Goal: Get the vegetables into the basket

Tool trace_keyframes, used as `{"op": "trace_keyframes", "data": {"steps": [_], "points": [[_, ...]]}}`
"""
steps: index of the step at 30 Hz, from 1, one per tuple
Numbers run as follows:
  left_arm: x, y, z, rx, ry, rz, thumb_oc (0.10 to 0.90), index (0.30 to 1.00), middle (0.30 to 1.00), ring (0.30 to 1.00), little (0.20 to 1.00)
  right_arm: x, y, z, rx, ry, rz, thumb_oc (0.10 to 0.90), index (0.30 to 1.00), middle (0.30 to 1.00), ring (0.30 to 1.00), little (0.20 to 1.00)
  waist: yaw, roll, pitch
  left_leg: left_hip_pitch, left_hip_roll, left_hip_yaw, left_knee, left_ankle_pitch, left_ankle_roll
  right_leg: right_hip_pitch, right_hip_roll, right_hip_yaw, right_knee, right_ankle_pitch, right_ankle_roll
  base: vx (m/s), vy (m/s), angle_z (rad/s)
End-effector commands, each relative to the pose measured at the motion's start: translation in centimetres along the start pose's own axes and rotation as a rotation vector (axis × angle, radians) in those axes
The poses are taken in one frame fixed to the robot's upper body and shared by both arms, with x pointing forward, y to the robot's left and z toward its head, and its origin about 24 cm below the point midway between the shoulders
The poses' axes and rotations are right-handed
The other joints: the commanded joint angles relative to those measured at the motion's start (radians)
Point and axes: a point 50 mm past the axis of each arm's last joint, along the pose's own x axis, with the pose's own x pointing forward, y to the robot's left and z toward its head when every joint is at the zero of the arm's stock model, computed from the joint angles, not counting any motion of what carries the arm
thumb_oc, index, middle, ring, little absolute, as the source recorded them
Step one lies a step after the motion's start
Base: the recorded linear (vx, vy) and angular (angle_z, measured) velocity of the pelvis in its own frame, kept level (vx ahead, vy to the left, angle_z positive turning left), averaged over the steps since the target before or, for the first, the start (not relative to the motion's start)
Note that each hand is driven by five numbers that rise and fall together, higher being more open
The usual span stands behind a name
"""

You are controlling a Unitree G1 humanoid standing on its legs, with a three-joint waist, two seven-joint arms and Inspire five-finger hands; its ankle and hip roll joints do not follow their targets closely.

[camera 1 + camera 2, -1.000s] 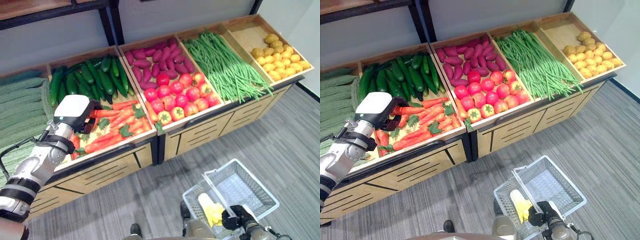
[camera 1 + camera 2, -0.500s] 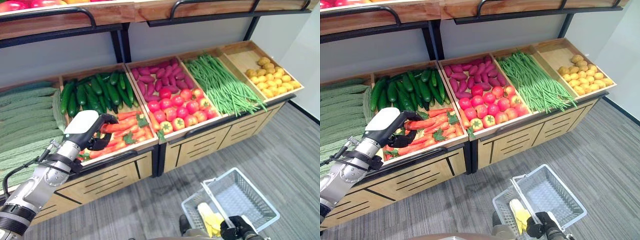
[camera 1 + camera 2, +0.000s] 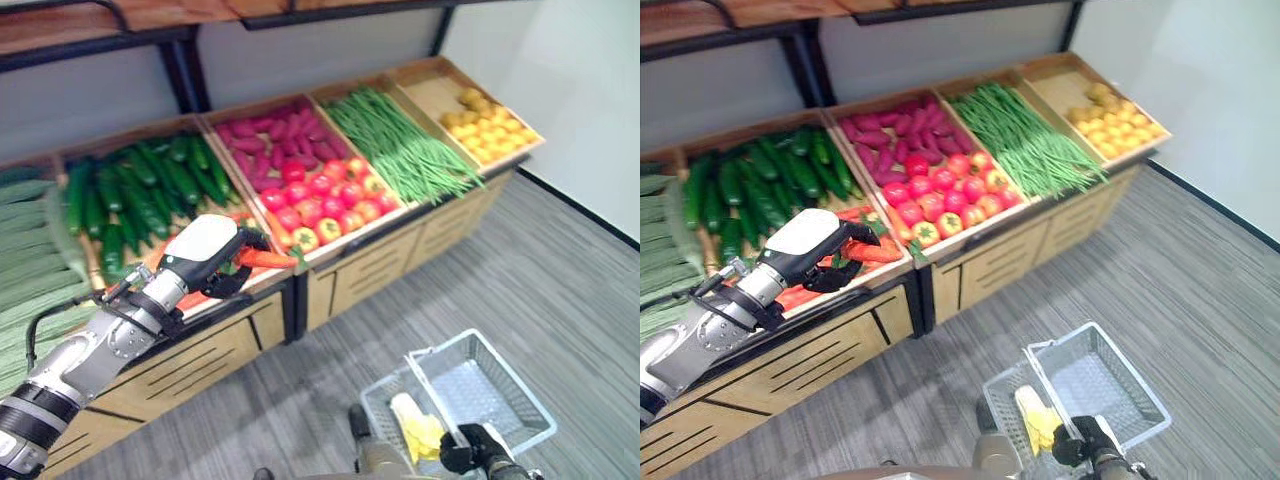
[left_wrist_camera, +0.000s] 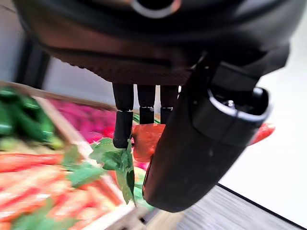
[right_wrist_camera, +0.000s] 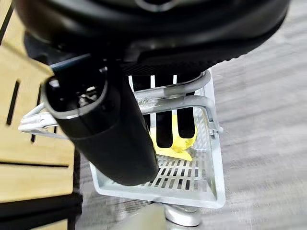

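Item: carrot (image 3: 262,259). Orange-red tapered root with a green leafy top, the leaves hanging beside the fingers (image 4: 123,125) in the left wrist view. Location: lifted clear of the carrot bin (image 3: 205,295), held over that bin's near right corner. Long axis roughly level, tip pointing right, toward the tomatoes (image 3: 322,197).

Left hand (image 3: 205,262): dark fingers and thumb curled round the carrot's thick end, leaving the pointed end free.

Right hand (image 3: 472,447): at the near right, fingers wrapped over the handle (image 5: 163,98) of the basket (image 3: 525,400), carrying it low above the grey floor (image 3: 560,270).

Basket: pale grey plastic, open top, one yellow item, apparently a leafy vegetable with a white stalk, lying at its left end. The rest of its bottom is bare.

Governing relation: the basket lies to the right of and nearer than the carrot, and well below it, well apart. The left hand is the carrying hand and must travel right, toward the robot and down. The carrot's long axis lies roughly along that travel, so judged able to go in tip first.

Display stand, left to right: cucumbers (image 3: 140,180) behind the carrots, purple sweet potatoes (image 3: 265,145) behind the tomatoes, green beans (image 3: 400,145), small yellow produce (image 3: 490,122).

Progress: judged early, one vegetable binned, one in transit.
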Motion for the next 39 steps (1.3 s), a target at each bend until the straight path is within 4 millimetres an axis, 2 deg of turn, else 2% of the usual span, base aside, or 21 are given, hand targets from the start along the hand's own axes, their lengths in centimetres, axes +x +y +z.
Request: {"op": "trace_keyframes", "data": {"steps": [1, 4, 7, 11, 17, 19, 20, 21, 22, 24, 25, 26, 27, 28, 29, 30, 31, 32, 35, 38, 39], "points": [[0.4, 6.4, 1.5, 0.089, -0.111, 0.247, 0.400, 0.300, 0.300, 0.300, 0.300, -0.2, -1.7, 0.2, -0.077, -0.046, -0.043, 0.400, 0.300, 0.300, 0.300, 0.300, 0.063, 0.048, -0.021, -0.001, 0.031, -0.084, 0.038, -0.085, -0.034, 0.080, -0.131, -0.092, 0.196, -0.197, 0.063, -0.04, 0.036, -0.88], [-0.3, 6.5, 1.2, 0.096, -0.091, 0.242, 0.400, 0.300, 0.300, 0.300, 0.300, -0.1, -1.4, 0.6, -0.091, -0.061, -0.033, 0.400, 0.300, 0.300, 0.300, 0.300, 0.070, 0.044, -0.034, 0.005, 0.032, -0.037, 0.021, -0.072, -0.037, 0.104, -0.113, -0.113, 0.218, -0.222, 0.062, -0.05, -0.041, -0.70], [-0.6, 6.2, 0.7, 0.084, -0.059, 0.246, 0.400, 0.300, 0.300, 0.300, 0.300, 0.1, -1.5, 1.5, -0.096, -0.090, -0.041, 0.400, 0.300, 0.300, 0.300, 0.300, 0.073, 0.037, -0.043, 0.013, 0.037, 0.015, 0.022, -0.064, -0.050, 0.131, -0.097, -0.133, 0.150, -0.224, 0.066, 0.02, -0.165, -0.43], [-0.4, 5.5, 0.7, 0.053, -0.059, 0.252, 0.400, 0.300, 0.300, 0.300, 0.300, -0.1, -1.6, 1.3, -0.092, -0.088, -0.049, 0.400, 0.300, 0.300, 0.300, 0.300, 0.056, 0.045, -0.047, 0.016, 0.065, 0.045, 0.028, -0.045, -0.073, 0.136, -0.066, -0.121, 0.112, -0.241, 0.055, 0.03, -0.207, -0.42], [0.3, 4.2, 1.2, -0.021, -0.069, 0.261, 0.400, 0.300, 0.300, 0.300, 0.300, -0.4, -3.2, 0.2, -0.044, -0.055, -0.125, 0.400, 0.300, 0.300, 0.300, 0.300, 0.017, 0.088, -0.038, 0.013, 0.130, 0.049, 0.017, 0.022, -0.130, 0.137, -0.001, -0.093, 0.086, -0.279, 0.017, 0.02, -0.238, -0.20], [1.1, 3.8, 1.7, -0.069, -0.088, 0.280, 0.400, 0.300, 0.300, 0.300, 0.300, -0.5, -4.5, 0.0, -0.028, -0.043, -0.175, 0.400, 0.300, 0.300, 0.300, 0.300, 0.000, 0.103, -0.025, -0.013, 0.183, 0.045, 0.094, 0.041, -0.166, 0.152, 0.030, -0.086, 0.068, -0.298, -0.010, 0.06, -0.347, -0.24], [1.2, 3.7, 1.8, -0.080, -0.091, 0.288, 0.400, 0.300, 0.300, 0.300, 0.300, -0.5, -5.0, 0.2, -0.035, -0.051, -0.187, 0.400, 0.300, 0.300, 0.300, 0.300, 0.007, 0.107, -0.017, -0.027, 0.191, 0.006, 0.137, 0.050, -0.176, 0.160, 0.045, -0.073, 0.063, -0.307, -0.023, -0.01, -0.296, -0.11], [1.3, 3.7, 2.0, -0.089, -0.097, 0.297, 0.400, 0.300, 0.300, 0.300, 0.300, -0.4, -5.6, 0.6, -0.043, -0.061, -0.205, 0.400, 0.300, 0.300, 0.300, 0.300, 0.018, 0.110, -0.001, -0.055, 0.181, -0.049, 0.166, 0.082, -0.168, 0.152, 0.057, -0.063, 0.062, -0.296, -0.041, -0.03, -0.154, -0.17], [1.3, 3.6, 2.1, -0.094, -0.099, 0.300, 0.400, 0.300, 0.300, 0.300, 0.300, -0.4, -6.2, 1.0, -0.051, -0.071, -0.222, 0.400, 0.300, 0.300, 0.300, 0.300, 0.037, 0.112, 0.007, -0.080, 0.149, -0.133, 0.172, 0.085, -0.162, 0.153, 0.060, -0.043, 0.055, -0.294, -0.044, -0.07, -0.075, -0.48], [1.3, 3.6, 2.1, -0.093, -0.100, 0.301, 0.400, 0.300, 0.300, 0.300, 0.300, -0.4, -6.2, 1.0, -0.051, -0.072, -0.223, 0.400, 0.300, 0.300, 0.300, 0.300, 0.035, 0.112, 0.003, -0.088, 0.147, -0.136, 0.171, 0.089, -0.161, 0.148, 0.059, -0.046, 0.052, -0.290, -0.044, 0.01, -0.029, -0.81], [1.0, 3.4, 2.0, -0.090, -0.090, 0.311, 0.400, 0.300, 0.300, 0.300, 0.300, -0.1, -6.8, 2.0, -0.062, -0.095, -0.239, 0.400, 0.300, 0.300, 0.300, 0.300, 0.066, 0.110, 0.010, -0.124, 0.085, -0.290, 0.120, 0.044, -0.129, 0.140, 0.059, 0.010, 0.045, -0.285, -0.040, 0.09, -0.061, -0.78], [0.7, 3.6, 1.9, -0.074, -0.088, 0.328, 0.400, 0.300, 0.300, 0.300, 0.300, 0.0, -6.9, 2.4, -0.080, -0.109, -0.244, 0.400, 0.300, 0.300, 0.300, 0.300, 0.078, 0.109, 0.016, -0.155, 0.093, -0.372, 0.080, 0.063, -0.127, 0.133, 0.072, 0.064, 0.045, -0.284, -0.040, 0.10, -0.062, -0.89], [0.7, 3.6, 1.9, -0.073, -0.088, 0.329, 0.400, 0.300, 0.300, 0.300, 0.300, 0.0, -6.9, 2.4, -0.080, -0.109, -0.244, 0.400, 0.300, 0.300, 0.300, 0.300, 0.077, 0.109, 0.012, -0.159, 0.093, -0.373, 0.078, 0.066, -0.127, 0.128, 0.072, 0.064, 0.046, -0.285, -0.040, 0.12, 0.008, -0.79], [0.7, 3.5, 2.0, -0.073, -0.096, 0.336, 0.400, 0.300, 0.300, 0.300, 0.300, 0.1, -7.2, 2.9, -0.096, -0.121, -0.253, 0.400, 0.300, 0.300, 0.300, 0.300, 0.098, 0.111, 0.022, -0.200, 0.083, -0.480, 0.041, 0.103, -0.128, 0.129, 0.082, 0.097, 0.047, -0.284, -0.040, 0.07, 0.025, -0.80], [0.8, 3.5, 2.0, -0.073, -0.096, 0.337, 0.400, 0.300, 0.300, 0.300, 0.300, 0.1, -7.2, 2.9, -0.096, -0.121, -0.253, 0.400, 0.300, 0.300, 0.300, 0.300, 0.096, 0.110, 0.022, -0.199, 0.082, -0.483, 0.038, 0.104, -0.129, 0.129, 0.081, 0.094, 0.048, -0.286, -0.040, 0.13, 0.056, -0.55], [0.6, 3.7, 2.1, -0.072, -0.100, 0.346, 0.400, 0.300, 0.300, 0.300, 0.300, 0.3, -7.2, 3.2, -0.095, -0.122, -0.262, 0.400, 0.300, 0.300, 0.300, 0.300, 0.120, 0.117, 0.029, -0.218, 0.060, -0.605, 0.003, 0.127, -0.135, 0.136, 0.100, 0.139, 0.046, -0.294, -0.038, 0.09, 0.070, -0.73], [0.5, 3.8, 2.1, -0.066, -0.100, 0.351, 0.400, 0.300, 0.300, 0.300, 0.300, 0.3, -7.1, 3.3, -0.099, -0.130, -0.258, 0.400, 0.300, 0.300, 0.300, 0.300, 0.123, 0.120, 0.029, -0.218, 0.053, -0.639, -0.009, 0.131, -0.137, 0.138, 0.109, 0.164, 0.048, -0.298, -0.039, 0.14, 0.135, -0.69], [0.4, 3.9, 2.1, -0.063, -0.099, 0.359, 0.400, 0.300, 0.300, 0.300, 0.300, 0.3, -7.0, 3.4, -0.102, -0.132, -0.252, 0.400, 0.300, 0.300, 0.300, 0.300, 0.124, 0.123, 0.026, -0.217, 0.051, -0.647, -0.009, 0.134, -0.138, 0.142, 0.111, 0.183, 0.054, -0.304, -0.037, 0.13, 0.176, -1.00], [0.2, 4.2, 2.2, -0.078, -0.108, 0.364, 0.400, 0.300, 0.300, 0.300, 0.300, 0.3, -6.7, 3.3, -0.103, -0.136, -0.240, 0.400, 0.300, 0.300, 0.300, 0.300, 0.121, 0.124, 0.021, -0.205, 0.046, -0.607, 0.009, 0.113, -0.129, 0.150, 0.102, 0.206, 0.071, -0.322, -0.031, 0.10, 0.196, -0.98], [0.6, 3.4, 2.4, -0.106, -0.119, 0.322, 0.400, 0.300, 0.300, 0.300, 0.300, 0.2, -6.4, 3.0, -0.088, -0.122, -0.238, 0.400, 0.300, 0.300, 0.300, 0.300, 0.094, 0.112, -0.009, -0.153, 0.018, -0.532, -0.013, 0.078, -0.091, 0.142, 0.053, 0.258, 0.080, -0.295, 0.009, 0.13, 0.367, -0.36], [0.6, 3.4, 2.4, -0.106, -0.120, 0.321, 0.400, 0.300, 0.300, 0.300, 0.300, 0.2, -6.4, 2.9, -0.087, -0.121, -0.238, 0.400, 0.300, 0.300, 0.300, 0.300, 0.099, 0.110, -0.010, -0.151, 0.017, -0.527, -0.015, 0.078, -0.090, 0.141, 0.052, 0.263, 0.079, -0.295, 0.011, 0.00, 0.324, -0.63]]}}
